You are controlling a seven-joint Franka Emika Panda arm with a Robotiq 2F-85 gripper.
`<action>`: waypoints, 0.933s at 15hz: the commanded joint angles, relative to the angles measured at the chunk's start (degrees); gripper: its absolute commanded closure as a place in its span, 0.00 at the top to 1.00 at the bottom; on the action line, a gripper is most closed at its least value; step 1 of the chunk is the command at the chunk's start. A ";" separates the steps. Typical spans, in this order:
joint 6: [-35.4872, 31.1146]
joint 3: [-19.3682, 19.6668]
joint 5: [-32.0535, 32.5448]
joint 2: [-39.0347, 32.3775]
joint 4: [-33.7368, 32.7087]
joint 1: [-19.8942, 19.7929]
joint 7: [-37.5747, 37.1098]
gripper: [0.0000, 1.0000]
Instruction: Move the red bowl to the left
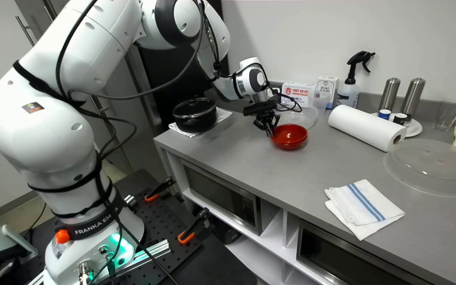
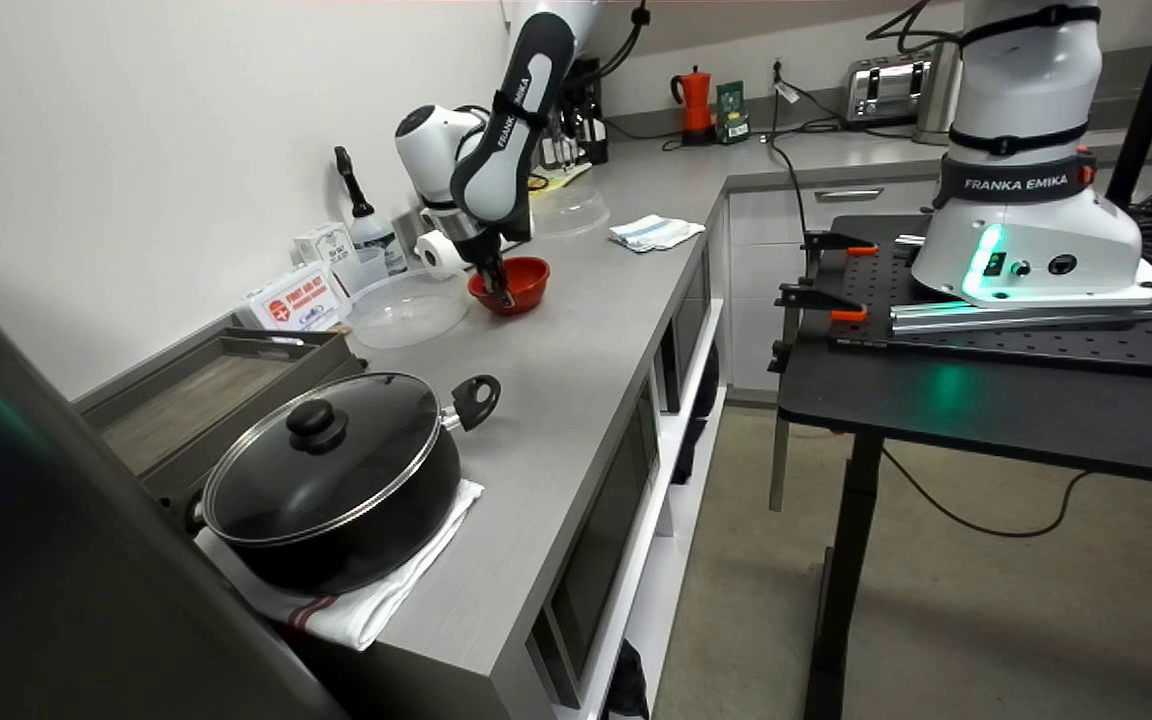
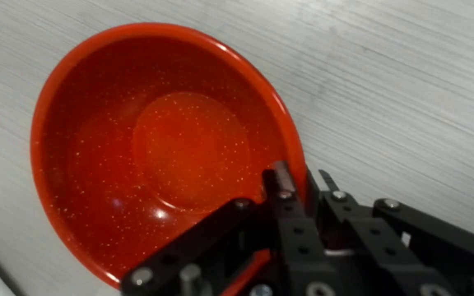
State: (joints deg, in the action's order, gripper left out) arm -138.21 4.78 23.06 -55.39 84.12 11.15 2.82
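You have bare counter (image 1: 232, 134) between the red bowl (image 1: 289, 136) and the lidded black pot (image 1: 196, 122); wallward, a clear bowl (image 2: 408, 312) stands in your way.

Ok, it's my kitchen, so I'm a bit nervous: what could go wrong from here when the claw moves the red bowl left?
The claw grips the red bowl at just one spot on its rim, so the bowl might tip or swivel if lifted. A clear round item sits close beside the bowl and might get knocked. In an exterior view, the black pot stands left of the bowl; a long sweep that way could bump it.
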 commanded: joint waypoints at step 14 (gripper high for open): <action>-4.88 0.24 11.13 9.00 16.80 9.60 -1.38 0.03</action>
State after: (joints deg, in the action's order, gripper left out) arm -142.73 4.49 31.51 -47.65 99.08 18.96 2.75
